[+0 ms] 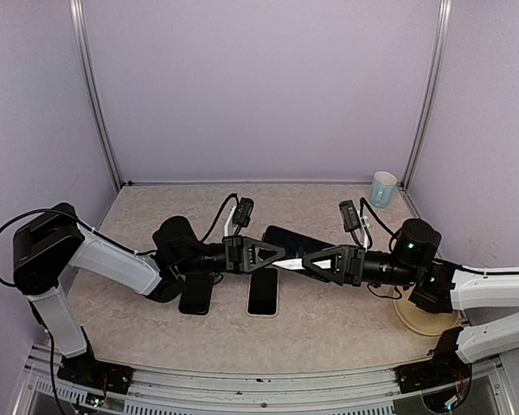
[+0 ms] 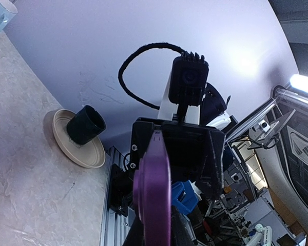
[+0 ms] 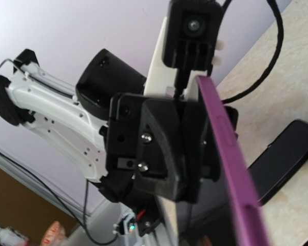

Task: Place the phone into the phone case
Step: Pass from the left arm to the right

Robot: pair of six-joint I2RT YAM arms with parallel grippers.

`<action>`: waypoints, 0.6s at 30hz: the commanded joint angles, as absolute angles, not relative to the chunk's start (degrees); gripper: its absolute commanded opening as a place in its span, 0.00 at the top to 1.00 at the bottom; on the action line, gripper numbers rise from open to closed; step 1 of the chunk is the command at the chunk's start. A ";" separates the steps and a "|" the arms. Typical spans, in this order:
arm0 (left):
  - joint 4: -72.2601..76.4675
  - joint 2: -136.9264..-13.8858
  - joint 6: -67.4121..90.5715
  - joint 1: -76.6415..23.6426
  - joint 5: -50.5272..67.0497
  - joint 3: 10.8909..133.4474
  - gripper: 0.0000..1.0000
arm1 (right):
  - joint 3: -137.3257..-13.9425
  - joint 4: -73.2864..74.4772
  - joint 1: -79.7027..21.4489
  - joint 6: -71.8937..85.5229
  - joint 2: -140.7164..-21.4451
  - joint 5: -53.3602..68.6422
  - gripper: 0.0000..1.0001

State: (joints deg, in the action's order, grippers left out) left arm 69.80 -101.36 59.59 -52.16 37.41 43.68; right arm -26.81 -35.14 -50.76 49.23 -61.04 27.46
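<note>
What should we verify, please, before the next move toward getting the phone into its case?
1. Left gripper shut on the phone case: ok.
2. Right gripper firmly on the case: not yet; it is still closing.
3. Phone lying flat and free on the table: ok.
4. Phone seated in the case: not ok; it lies on the table.
5. Cup away from both grippers: ok.
</note>
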 commanded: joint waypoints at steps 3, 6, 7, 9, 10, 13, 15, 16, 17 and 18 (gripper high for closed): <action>71.01 -102.30 59.77 -51.23 33.22 44.34 1.00 | -26.81 -40.81 -50.80 49.48 -61.35 29.80 0.67; 70.94 -102.39 59.78 -51.24 33.14 44.28 1.00 | -26.63 -41.09 -50.80 49.32 -61.27 29.55 0.84; 70.87 -102.39 59.69 -51.23 33.17 44.21 1.00 | -26.61 -41.12 -50.80 49.23 -61.14 29.48 0.88; 70.79 -102.47 59.60 -51.16 33.09 44.00 1.00 | -26.63 -41.00 -50.80 49.05 -60.80 29.29 0.96; 70.67 -102.48 59.61 -51.11 33.09 43.96 0.99 | -26.62 -40.79 -50.73 48.96 -60.62 29.17 1.00; 70.57 -102.33 59.50 -50.70 32.90 43.28 0.88 | -27.20 -39.17 -50.71 48.19 -60.07 28.54 1.00; 70.45 -101.98 59.36 -50.10 32.79 42.72 0.78 | -28.09 -37.04 -50.51 47.24 -59.67 28.04 1.00; 69.83 -101.75 59.19 -49.60 32.81 42.45 0.71 | -28.65 -35.45 -50.29 46.69 -59.41 27.74 1.00; 69.10 -101.37 58.50 -49.06 32.74 42.19 0.66 | -29.25 -34.06 -50.01 46.12 -59.15 27.57 1.00; 67.74 -100.66 57.61 -48.26 32.67 41.97 0.60 | -30.01 -31.93 -49.54 45.67 -58.95 27.52 1.00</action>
